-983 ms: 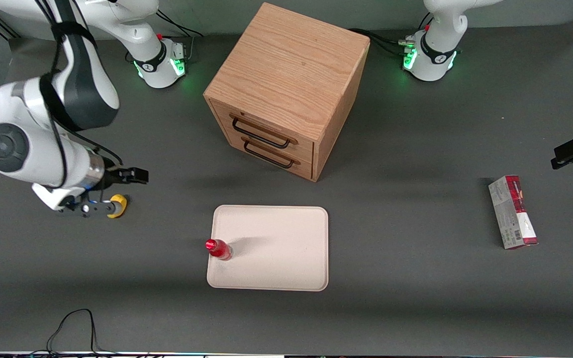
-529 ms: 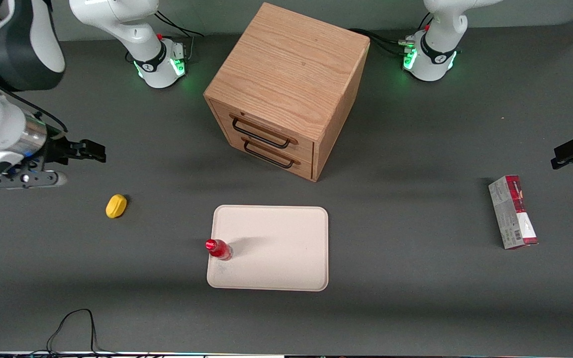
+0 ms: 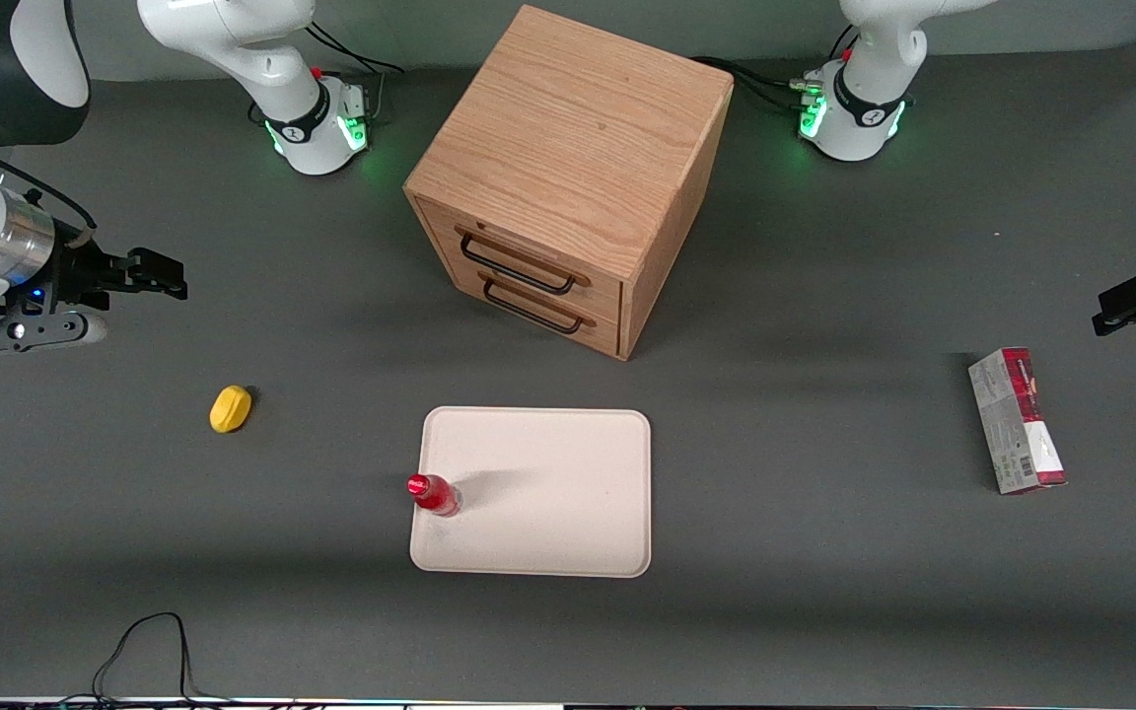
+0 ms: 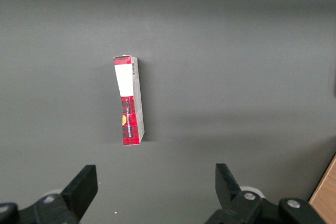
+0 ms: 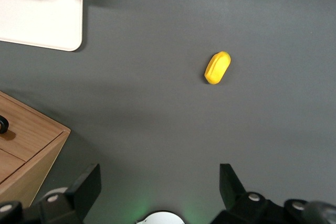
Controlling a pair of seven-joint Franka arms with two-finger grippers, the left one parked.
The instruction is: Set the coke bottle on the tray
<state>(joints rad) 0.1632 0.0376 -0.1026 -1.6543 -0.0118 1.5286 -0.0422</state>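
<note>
On the tray edge: small glossy red coke bottle (image 3: 433,494) stands upright on the flat cream-beige tray (image 3: 548,493) — placed, I judge.
Gripper: my gripper (image 3: 139,274) hangs empty, fingers spread wide, toward the working arm's end.
Yellow lump (image 3: 230,408): loose on the table — irrelevant.

This looks like a robotics lab: two white arms are bolted by green-lit bases (image 3: 317,133) to a dark grey table (image 3: 824,552), with cables (image 3: 149,641) trailing off its edge. The gripper (image 3: 149,276), open, hangs above the table at the working arm's end.
</note>
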